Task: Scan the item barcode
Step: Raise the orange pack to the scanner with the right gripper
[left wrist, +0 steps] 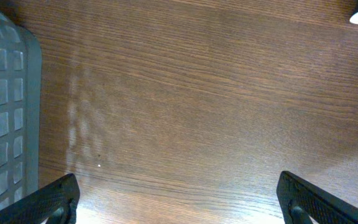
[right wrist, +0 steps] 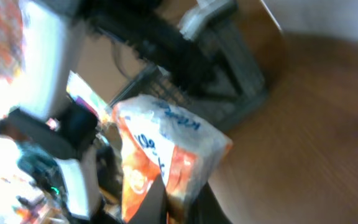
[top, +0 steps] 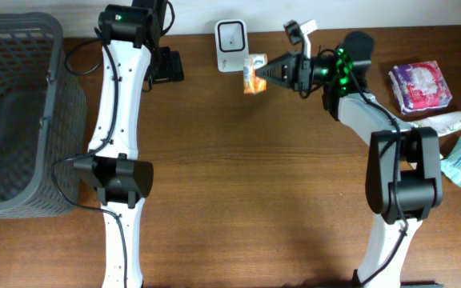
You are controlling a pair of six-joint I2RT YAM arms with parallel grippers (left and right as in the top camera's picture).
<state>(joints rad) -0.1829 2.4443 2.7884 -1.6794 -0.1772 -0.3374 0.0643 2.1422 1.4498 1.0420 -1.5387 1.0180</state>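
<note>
Pkt [right wrist: 166,149] in R claw [top: 264,74], by scanner [top: 231,36]

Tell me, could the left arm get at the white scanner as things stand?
Probably yes. The left arm has its open jaws just left of the scanner, with only bare table between. The orange packet held by the right arm sits on its other side.

Orange-and-white packet [top: 252,76], white scanner [top: 231,36], grey lattice basket [top: 69,120], brown wood-grain table [top: 238,184].
</note>
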